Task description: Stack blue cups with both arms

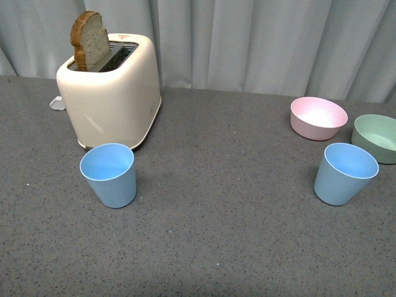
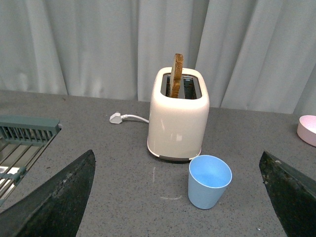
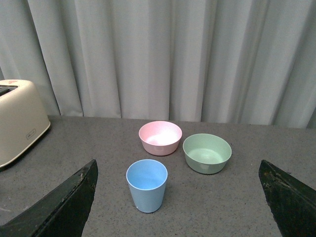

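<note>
Two light-blue cups stand upright and apart on the grey table. The left cup [image 1: 109, 174] stands just in front of the toaster; it also shows in the left wrist view [image 2: 209, 181]. The right cup [image 1: 344, 172] stands in front of the bowls; it also shows in the right wrist view [image 3: 146, 185]. Neither arm shows in the front view. My left gripper [image 2: 180, 197] is open and empty, with the left cup ahead between its fingers [image 2: 59, 202]. My right gripper [image 3: 177, 197] is open and empty, with the right cup ahead between its fingers [image 3: 64, 205].
A cream toaster [image 1: 112, 86] with a bread slice [image 1: 90, 39] stands at the back left, its plug [image 2: 116, 118] on the table behind. A pink bowl [image 1: 318, 117] and a green bowl [image 1: 377, 137] stand at the back right. A grey rack [image 2: 22, 138] lies beside the left arm.
</note>
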Tool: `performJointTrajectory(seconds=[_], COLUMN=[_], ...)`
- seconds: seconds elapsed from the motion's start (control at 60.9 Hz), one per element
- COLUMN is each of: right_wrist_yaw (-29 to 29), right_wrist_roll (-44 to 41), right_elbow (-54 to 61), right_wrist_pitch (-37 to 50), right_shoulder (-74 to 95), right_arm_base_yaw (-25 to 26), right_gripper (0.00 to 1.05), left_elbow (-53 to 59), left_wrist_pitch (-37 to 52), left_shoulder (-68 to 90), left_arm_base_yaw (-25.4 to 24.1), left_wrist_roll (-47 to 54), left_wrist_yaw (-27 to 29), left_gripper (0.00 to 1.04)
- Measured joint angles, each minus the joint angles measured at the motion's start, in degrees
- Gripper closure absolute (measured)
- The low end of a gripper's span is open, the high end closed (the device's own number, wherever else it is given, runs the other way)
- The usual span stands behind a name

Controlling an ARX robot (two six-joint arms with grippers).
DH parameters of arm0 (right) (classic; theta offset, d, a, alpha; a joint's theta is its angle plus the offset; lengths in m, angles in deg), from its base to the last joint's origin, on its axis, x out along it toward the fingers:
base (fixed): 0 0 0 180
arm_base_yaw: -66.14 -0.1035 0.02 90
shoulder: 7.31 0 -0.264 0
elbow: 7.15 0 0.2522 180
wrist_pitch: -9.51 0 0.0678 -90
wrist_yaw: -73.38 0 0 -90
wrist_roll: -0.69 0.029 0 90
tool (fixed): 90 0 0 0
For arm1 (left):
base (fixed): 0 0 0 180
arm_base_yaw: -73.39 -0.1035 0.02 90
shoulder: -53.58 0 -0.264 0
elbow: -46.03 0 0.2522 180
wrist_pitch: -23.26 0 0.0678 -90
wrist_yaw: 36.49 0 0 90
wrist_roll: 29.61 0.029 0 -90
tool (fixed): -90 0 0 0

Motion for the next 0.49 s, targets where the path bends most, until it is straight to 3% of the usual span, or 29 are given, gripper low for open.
performJointTrajectory(seconds=[0.493], right_wrist_yaw=[0.00], right_wrist_roll=[0.00], right_elbow=[0.00], right_wrist_pitch=[0.00], right_shoulder=[0.02], right_arm_base_yaw=[0.00], right_gripper=[0.10], left_elbow=[0.00], left_wrist_pitch=[0.00], left_shoulder=[0.00], left_arm_base_yaw=[0.00], left_wrist_roll=[0.00], left_wrist_yaw=[0.00], left_gripper=[0.07])
